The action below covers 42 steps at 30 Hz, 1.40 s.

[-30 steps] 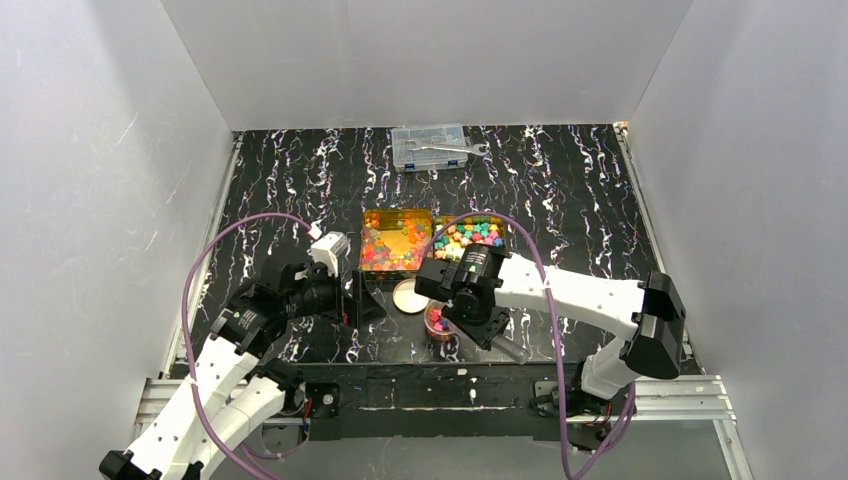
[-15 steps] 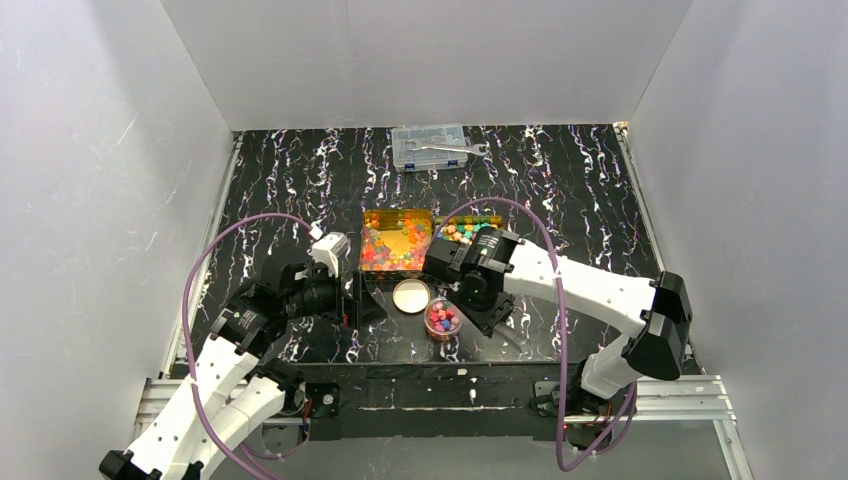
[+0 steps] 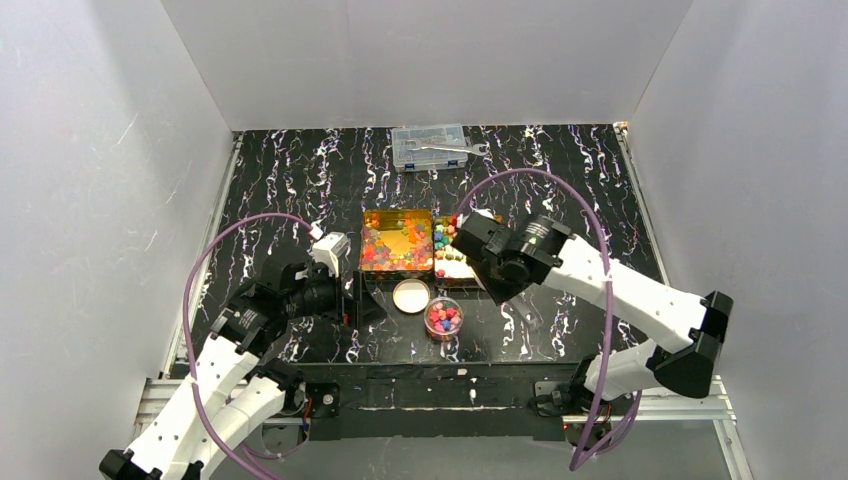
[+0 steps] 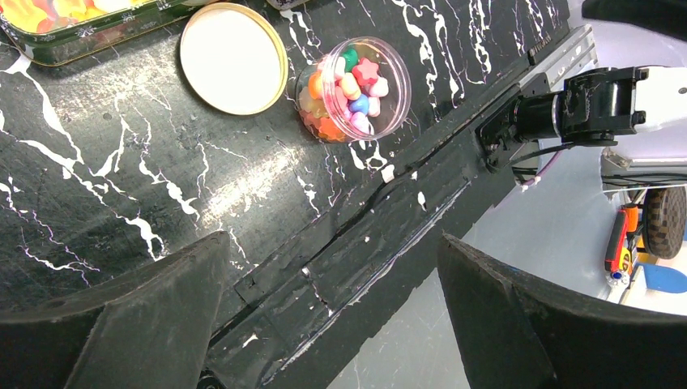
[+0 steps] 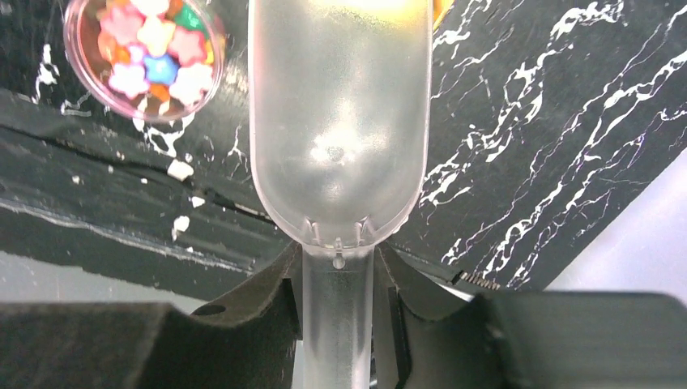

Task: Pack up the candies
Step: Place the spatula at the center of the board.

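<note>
Glossy red, orange and yellow candies (image 3: 395, 240) fill a tray at the table's middle. The pastel candies (image 3: 443, 245) lie in a second tray beside it, mostly hidden under my right gripper (image 3: 468, 252). A small round clear jar (image 3: 443, 319) holds mixed candies; it also shows in the left wrist view (image 4: 354, 89) and the right wrist view (image 5: 148, 57). Its cream lid (image 3: 411, 296) lies beside it. My right gripper (image 5: 338, 284) is shut on the handle of a clear plastic scoop (image 5: 339, 121), whose bowl looks empty. My left gripper (image 4: 332, 275) is open and empty, left of the lid.
A clear compartment box with a wrench (image 3: 431, 147) stands at the back. The table's near edge and metal rail (image 4: 454, 121) run just below the jar. White walls close in three sides.
My right gripper has moved with the scoop from above the jar back and to the right, over the pastel tray. The jar now shows uncovered. The left arm has not moved.
</note>
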{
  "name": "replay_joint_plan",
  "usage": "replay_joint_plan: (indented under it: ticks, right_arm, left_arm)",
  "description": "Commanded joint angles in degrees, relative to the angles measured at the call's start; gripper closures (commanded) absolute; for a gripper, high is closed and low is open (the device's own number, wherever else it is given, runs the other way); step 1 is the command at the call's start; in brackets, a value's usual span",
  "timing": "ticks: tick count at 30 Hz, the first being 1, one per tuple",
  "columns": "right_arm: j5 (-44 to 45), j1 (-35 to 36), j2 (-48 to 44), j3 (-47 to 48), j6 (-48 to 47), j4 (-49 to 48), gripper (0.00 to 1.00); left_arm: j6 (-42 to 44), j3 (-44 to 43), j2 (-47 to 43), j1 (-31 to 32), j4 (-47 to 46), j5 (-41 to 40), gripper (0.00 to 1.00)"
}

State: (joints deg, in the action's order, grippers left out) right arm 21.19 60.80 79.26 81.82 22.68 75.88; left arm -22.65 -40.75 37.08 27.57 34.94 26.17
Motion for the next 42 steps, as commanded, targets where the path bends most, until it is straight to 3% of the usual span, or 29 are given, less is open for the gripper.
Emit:
replay_joint_plan:
  ticks: [1,14,20,22,27,31,42]
  right_arm:
    - [3.7,-3.2,-3.8,-1.7,-1.0,-6.0,0.99]
    - [9.1,-19.2,-6.5,-10.9,-8.7,-25.9,0.99]
    - [9.8,-30.0,-6.9,-16.9,-11.7,-36.7,0.99]
    - [5.6,-38.2,-5.0,-19.6,-13.0,-43.1,0.99]
    - [-2.3,-48.1,4.4,-20.7,-13.3,-49.5,0.99]
    - [-4.6,-52.3,9.8,-21.7,-12.9,-55.8,0.99]
    - [-9.4,-56.1,15.9,-22.0,-10.7,-59.8,0.99]
  left_arm:
    - [0.5,0.0,-0.1,0.1,0.7,-0.1,0.02]
    - [0.1,-0.2,-1.9,0.2,1.4,-2.9,0.02]
    - [0.2,-0.2,-1.7,0.2,1.3,-2.0,0.02]
    - [0.2,-0.2,-0.9,0.2,1.3,-1.9,0.02]
    - [0.2,-0.2,-0.3,0.2,1.3,-2.0,0.02]
    - [0.2,-0.2,-0.2,0.2,1.1,-1.4,0.02]
    - [0.4,-0.2,1.0,0.2,0.7,0.1,0.02]
